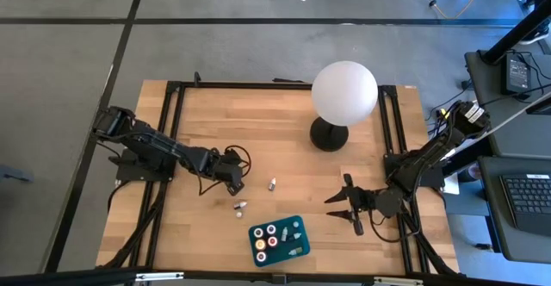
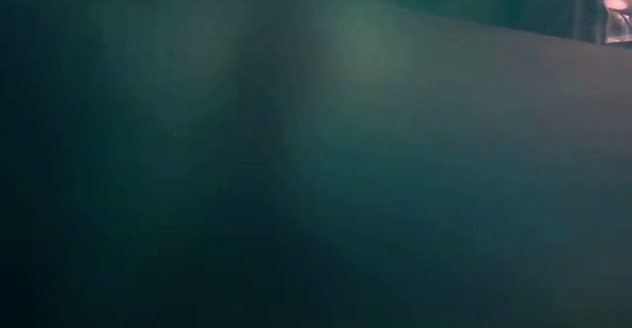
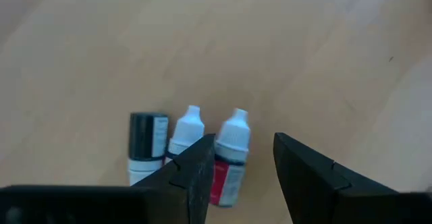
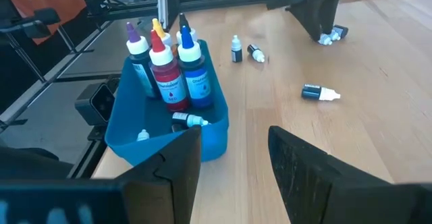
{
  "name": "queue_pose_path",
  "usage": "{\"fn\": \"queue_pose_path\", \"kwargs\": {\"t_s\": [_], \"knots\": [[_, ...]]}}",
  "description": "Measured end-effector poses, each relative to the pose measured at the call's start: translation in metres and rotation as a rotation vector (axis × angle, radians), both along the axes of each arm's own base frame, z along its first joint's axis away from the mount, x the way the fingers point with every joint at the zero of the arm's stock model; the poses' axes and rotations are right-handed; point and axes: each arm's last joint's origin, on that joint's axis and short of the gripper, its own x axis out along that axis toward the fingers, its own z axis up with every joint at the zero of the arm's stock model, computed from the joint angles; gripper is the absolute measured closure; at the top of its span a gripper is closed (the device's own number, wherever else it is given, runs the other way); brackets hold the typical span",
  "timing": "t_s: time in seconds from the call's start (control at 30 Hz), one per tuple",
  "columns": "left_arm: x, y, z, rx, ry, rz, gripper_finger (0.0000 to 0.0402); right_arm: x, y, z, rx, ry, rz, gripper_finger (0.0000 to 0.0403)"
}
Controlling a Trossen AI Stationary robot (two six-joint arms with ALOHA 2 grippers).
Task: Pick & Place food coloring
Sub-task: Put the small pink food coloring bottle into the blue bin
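The left tool (image 1: 233, 179) hangs low over the counter (image 1: 284, 122), released, with three small bottles lying under it. To grasp well, it should center the red bottle (image 3: 229, 163) between the fingers and not catch the neighbor bottle (image 3: 183, 135), which almost touches it. The left arm reaches low toward the middle. The right tool (image 1: 349, 206) waits, released, near the tray (image 1: 280, 241), where more bottles stand.

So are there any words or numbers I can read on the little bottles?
None can be read.
Red bottle and blue bottle standing in the blue tray: labels with print, too blurred to read.
Small red-labelled bottle lying on the table by the left gripper: label too blurred.
Dark bottle beside it: white label, unreadable.
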Motion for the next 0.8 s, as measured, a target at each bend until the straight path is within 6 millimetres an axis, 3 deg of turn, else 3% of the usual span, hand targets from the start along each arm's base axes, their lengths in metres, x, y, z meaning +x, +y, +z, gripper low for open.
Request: {"fn": "queue_pose_path", "kwargs": {"t_s": [0.3, 0.63, 0.8], "knots": [[0.003, -0.003, -0.016, -0.039, 0.077, -0.008, 0.0264, 0.000, 0.000, 0.000, -0.004, 0.002, 0.001, 0.0228], [0.003, -0.003, -0.018, -0.044, 0.095, -0.058, 0.0312, 0.000, 0.000, -0.001, -0.007, 0.005, 0.001, 0.0228], [0.003, -0.003, -0.018, -0.035, 0.094, -0.058, 0.0317, 0.000, 0.000, -0.001, -0.007, 0.005, 0.001, 0.0228]]}}
